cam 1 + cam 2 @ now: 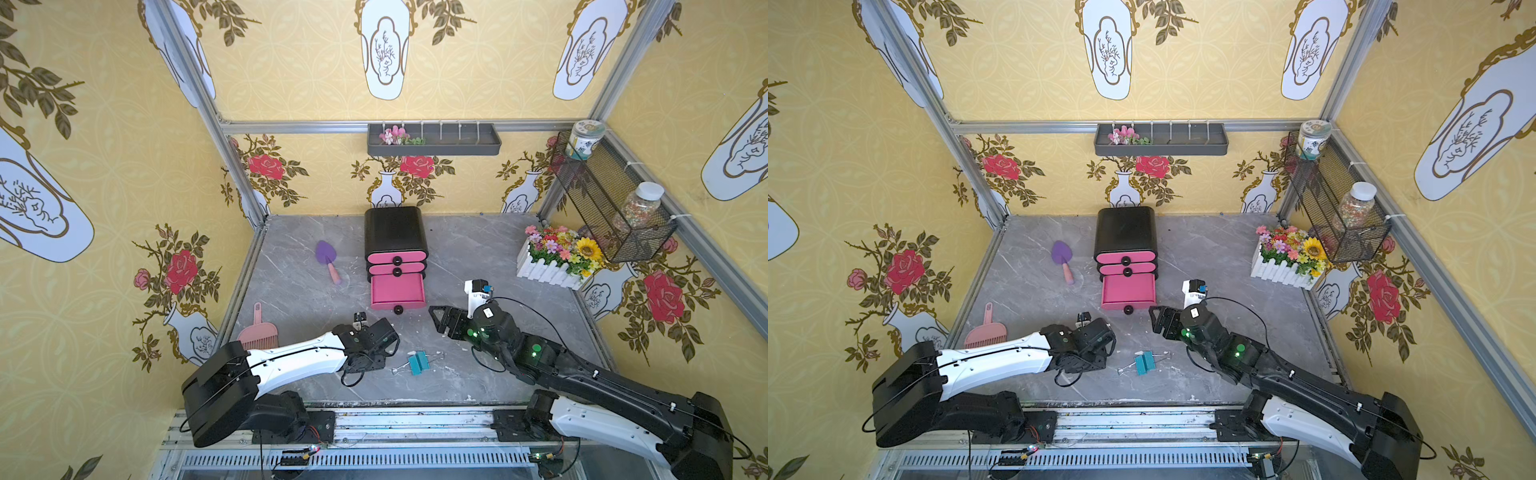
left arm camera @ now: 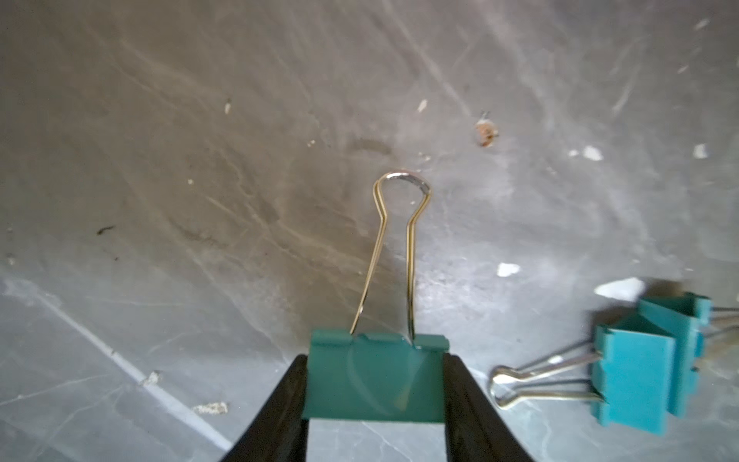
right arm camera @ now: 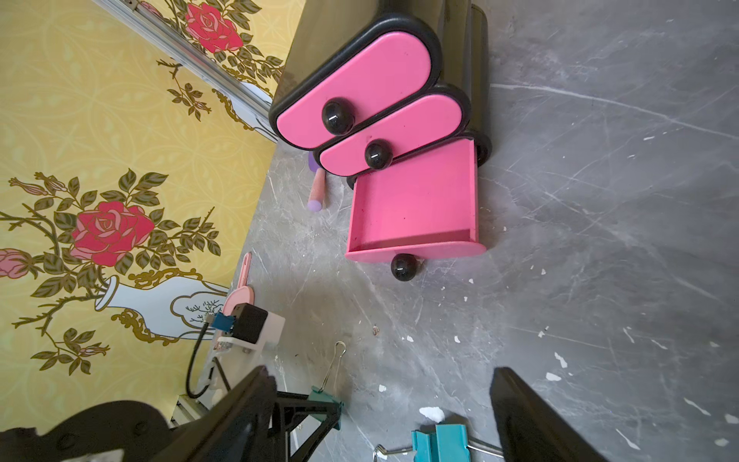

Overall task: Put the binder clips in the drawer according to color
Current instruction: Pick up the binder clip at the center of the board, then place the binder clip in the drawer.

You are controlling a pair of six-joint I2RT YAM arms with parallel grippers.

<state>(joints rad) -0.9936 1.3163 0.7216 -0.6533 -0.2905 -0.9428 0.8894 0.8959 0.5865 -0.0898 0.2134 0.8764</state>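
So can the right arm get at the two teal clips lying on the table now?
Likely yes. The two teal clips lie uncovered on the table, close to the open right fingers. The left fingers, closed on a third teal clip, sit to one side, not across the way.

Glossy teal clip [image 2: 376, 380] has shiny metal handles [image 2: 409, 272].

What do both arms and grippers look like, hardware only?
Left arm and right arm: black joint housings, white link shells, a thin black cable along each. Green lights glow on the right arm. Left gripper and right gripper: black, tapered fingers.
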